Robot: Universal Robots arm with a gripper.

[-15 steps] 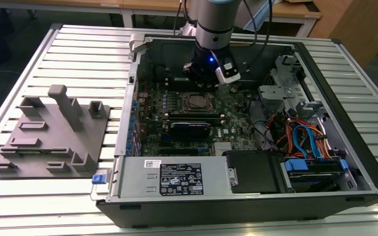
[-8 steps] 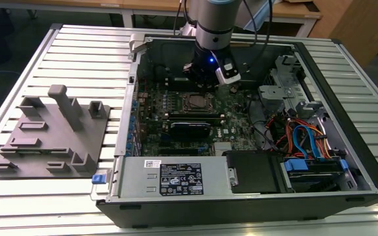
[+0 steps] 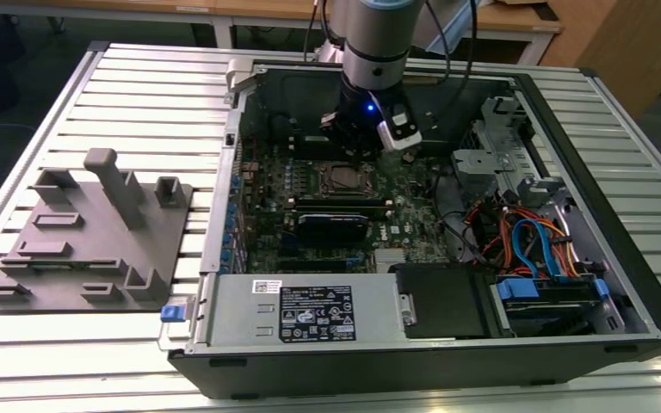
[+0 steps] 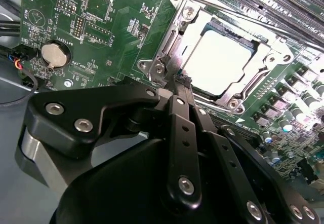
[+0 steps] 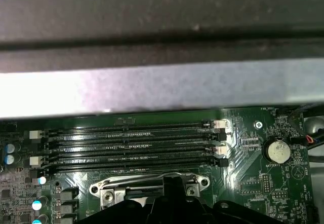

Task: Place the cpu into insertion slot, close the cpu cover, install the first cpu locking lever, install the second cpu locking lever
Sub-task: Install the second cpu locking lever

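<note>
Gripper being held at the near edge of the socket, the cpu lying seated just beyond its tips.

Exterior view: the gripper [image 3: 360,138] is being carried low inside the open computer case [image 3: 606,284], which is resting on the slatted desk [image 3: 135,95]; the insertion slot [image 3: 339,178] is lying on the motherboard [image 3: 307,215] just beside and below it, toward the case's front. Second wrist view: the fingers [image 4: 181,127] are being held pressed together with nothing gripped between them, their tips [image 4: 179,79] touching or nearly touching the socket's edge; the cpu [image 4: 223,62] is sitting in the slot straight ahead of them, with the cpu cover [image 4: 174,49] appearing closed around it, though this cannot be told for certain. First wrist view: the memory slots [image 5: 131,145] are running crosswise beyond the cover's rim [image 5: 147,183].
</note>
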